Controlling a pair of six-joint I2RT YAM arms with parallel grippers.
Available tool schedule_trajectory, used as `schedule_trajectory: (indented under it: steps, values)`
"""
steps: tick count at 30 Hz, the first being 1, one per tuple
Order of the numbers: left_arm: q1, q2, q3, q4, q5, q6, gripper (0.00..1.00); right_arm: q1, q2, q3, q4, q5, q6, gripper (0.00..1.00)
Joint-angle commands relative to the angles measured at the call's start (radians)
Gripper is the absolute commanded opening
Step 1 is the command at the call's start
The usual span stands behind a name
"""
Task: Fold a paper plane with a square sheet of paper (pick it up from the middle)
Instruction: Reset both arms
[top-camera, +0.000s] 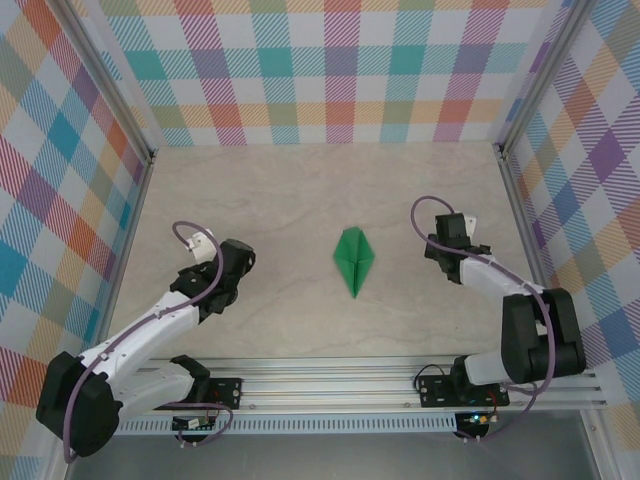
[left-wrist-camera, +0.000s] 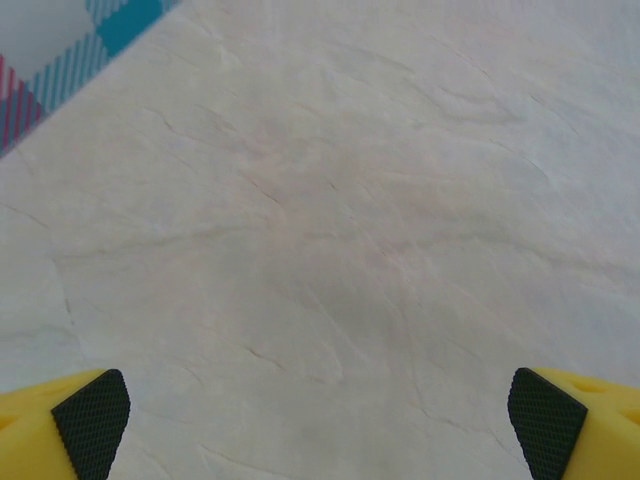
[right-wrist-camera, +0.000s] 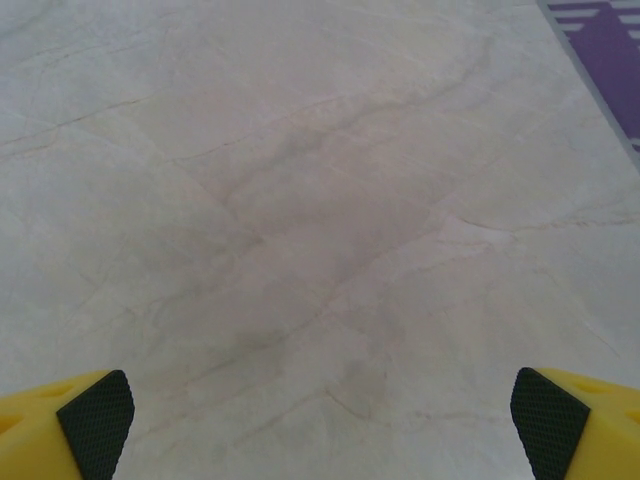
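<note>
Pale, veined table (top-camera: 300, 190) first, boxed in on three sides by checked walls (top-camera: 330, 70), with a metal rail (top-camera: 330, 385) across the near edge carrying both bases. Left arm (top-camera: 140, 335) stretched out over the left half, right arm (top-camera: 525, 330) bent over the right half, wrists well apart from each other and from the centre. Probably standing off to either side so as to leave the middle free and unshadowed. Between them, near the middle of the table and touching neither arm, the paper plane (top-camera: 354, 260): bright green, lying flat, a narrow kite-like dart with a centre crease, one point toward the rail and the other toward the far wall. Square sheet of paper already folded down to this shape, so judged at or very close to the end of the task, with perhaps only a last press of the crease to do. Left gripper (left-wrist-camera: 318, 428) spread wide over bare table, nothing between the jaws, black pads (left-wrist-camera: 92, 420) at the bottom corners of the wrist view, a strip of checked wall at upper left. Right gripper (right-wrist-camera: 320, 428) likewise wide and empty, pads (right-wrist-camera: 548, 425) far apart, bare table beneath, a purple edge of wall at upper right. Wide stance suited to letting so light a thing lie undisturbed, and to a fresh approach from above if needed.
</note>
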Motion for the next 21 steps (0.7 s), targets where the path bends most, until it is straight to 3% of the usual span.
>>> schedule_trajectory:
  steps: [1,6,11,17,21]
  values:
    - [0.090,0.036,-0.027,0.114,0.004,0.106,1.00,-0.028,0.054,-0.016,0.259,-0.062,-0.094,1.00]
    - [0.174,0.086,-0.046,0.258,0.066,0.203,1.00,-0.078,0.059,-0.121,0.598,-0.205,-0.153,1.00]
    - [0.229,0.123,-0.056,0.409,0.101,0.335,1.00,-0.110,0.062,-0.207,0.763,-0.368,-0.186,1.00]
    - [0.249,0.200,-0.088,0.596,0.159,0.488,1.00,-0.109,0.068,-0.205,0.763,-0.390,-0.194,1.00]
    - [0.251,0.248,-0.175,0.776,0.209,0.539,1.00,-0.108,0.112,-0.280,0.951,-0.439,-0.219,1.00]
